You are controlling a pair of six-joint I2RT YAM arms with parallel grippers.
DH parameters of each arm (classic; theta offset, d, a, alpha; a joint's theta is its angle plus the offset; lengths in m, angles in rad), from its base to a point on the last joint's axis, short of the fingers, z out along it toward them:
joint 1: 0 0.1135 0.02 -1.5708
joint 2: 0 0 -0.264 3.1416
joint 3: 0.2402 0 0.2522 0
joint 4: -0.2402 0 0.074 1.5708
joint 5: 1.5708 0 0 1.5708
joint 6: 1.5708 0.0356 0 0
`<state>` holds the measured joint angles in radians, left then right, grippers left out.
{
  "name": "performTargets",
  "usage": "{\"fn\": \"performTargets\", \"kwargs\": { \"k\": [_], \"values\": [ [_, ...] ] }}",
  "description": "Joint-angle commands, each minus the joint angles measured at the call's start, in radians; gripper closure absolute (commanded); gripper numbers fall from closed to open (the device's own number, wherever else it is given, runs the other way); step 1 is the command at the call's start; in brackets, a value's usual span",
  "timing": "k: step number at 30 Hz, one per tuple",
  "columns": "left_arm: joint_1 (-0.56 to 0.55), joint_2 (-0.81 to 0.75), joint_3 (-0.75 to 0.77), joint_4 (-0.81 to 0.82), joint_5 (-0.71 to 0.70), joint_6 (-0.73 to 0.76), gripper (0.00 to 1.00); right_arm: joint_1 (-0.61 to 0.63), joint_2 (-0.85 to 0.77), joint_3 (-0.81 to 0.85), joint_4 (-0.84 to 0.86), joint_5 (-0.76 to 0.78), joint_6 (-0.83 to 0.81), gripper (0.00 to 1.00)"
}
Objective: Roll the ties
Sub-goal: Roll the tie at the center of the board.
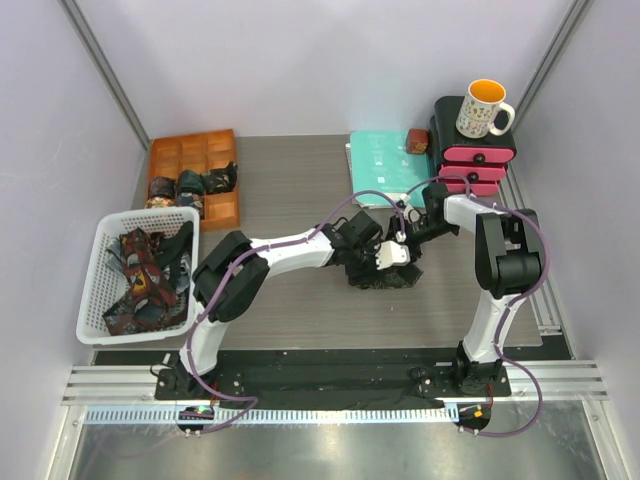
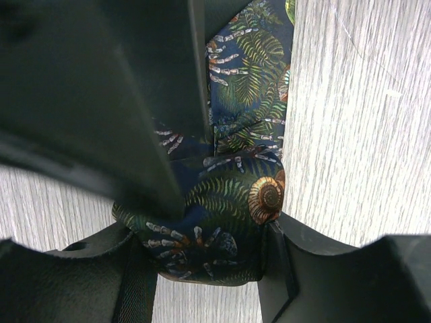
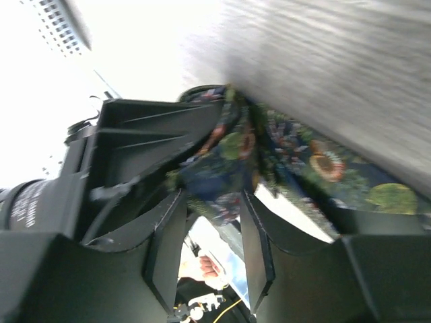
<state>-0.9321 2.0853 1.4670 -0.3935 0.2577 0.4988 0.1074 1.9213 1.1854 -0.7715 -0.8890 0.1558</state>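
From above, we see a grey wood-grain worktop (image 1: 290, 180) with two arms reaching in from its near edge. At far left sits a white basket (image 1: 93, 280) heaped with loose ties (image 1: 145, 285) in dark and red prints. Just behind it lies an orange tray (image 1: 225, 150) divided into compartments, and rolled ties (image 1: 190, 183) fill several on its near side.

Toward the middle, the left end effector (image 2: 205, 235) is clenched on a fern-print tie (image 2: 236, 195). Both fingers (image 2: 289, 269) press the sides of a small roll of dark green fabric patterned with ferns and a shell. A flat length of the same tie runs away from the roll. This tie lies at the centre of the worktop, between the two arms.

Right beside it, the right end effector (image 3: 212, 202) is released, its jaws apart with tie fabric at their tips. That view is blurred, so we cannot tell whether the fabric touches both.

Further right, at the back, a teal folder (image 1: 380, 160) lies flat with a small red object (image 1: 418, 140) at its far right corner. At far right stand drawers (image 1: 478, 157) with pink fronts. A white mug (image 1: 483, 110), orange inside, sits on top.
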Motion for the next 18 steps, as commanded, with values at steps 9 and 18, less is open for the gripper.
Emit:
{"fn": "performTargets", "kwargs": {
  "k": [9, 18],
  "values": [
    [-0.020, 0.142, -0.109, -0.116, -0.031, 0.009, 0.64, 0.029, -0.070, -0.030, 0.004, -0.056, -0.022, 0.51],
    [-0.004, 0.107, -0.115, -0.116, -0.003, 0.009, 0.60, 0.034, 0.024, -0.072, 0.078, 0.021, -0.030, 0.98]
  ]
}}
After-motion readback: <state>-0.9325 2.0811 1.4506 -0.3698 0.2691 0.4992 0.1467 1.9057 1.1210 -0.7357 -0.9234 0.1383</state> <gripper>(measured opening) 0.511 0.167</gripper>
